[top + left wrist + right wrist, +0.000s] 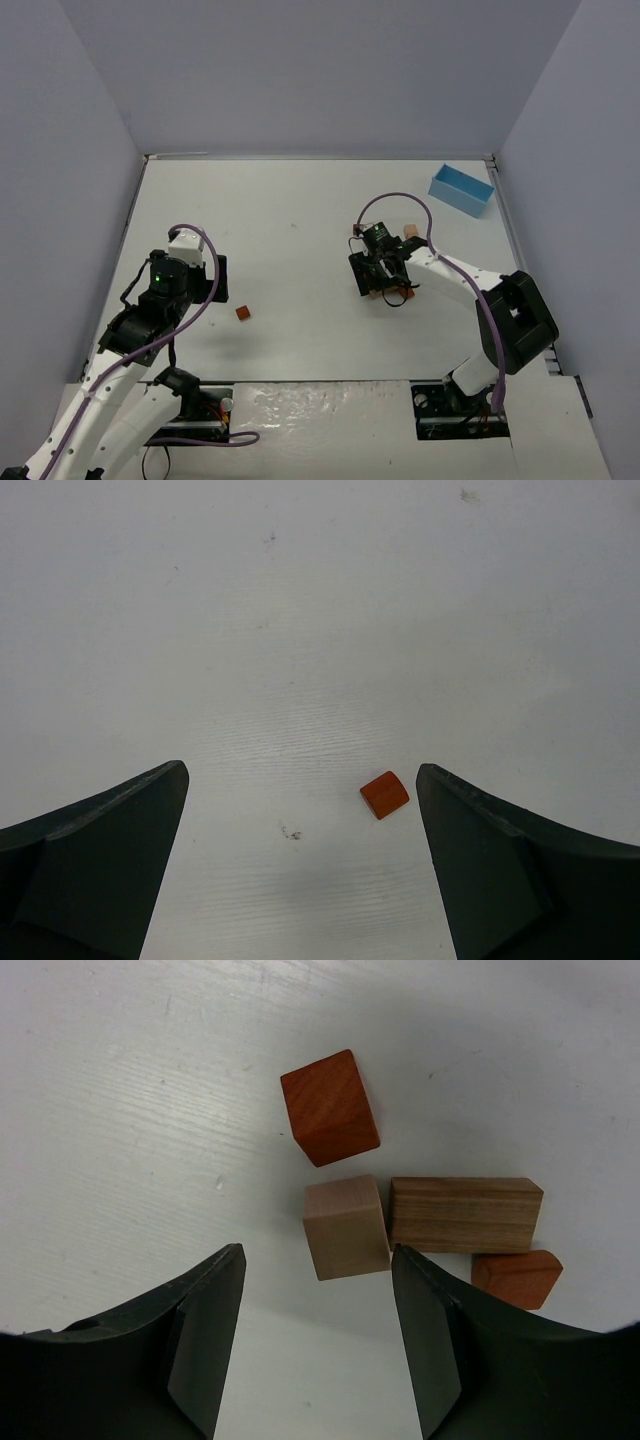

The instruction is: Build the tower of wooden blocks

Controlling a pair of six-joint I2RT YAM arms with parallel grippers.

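No tower is being formed yet: a red cube, tan cube, brown bar and red wedge are lying clustered on the table. The right gripper is half open, closing and empty, probably for a pick, with the tan cube at its fingertips. An orange block is lying well apart, some way below the left gripper's open, empty jaws.

Orange cube; tan cube; blue box.
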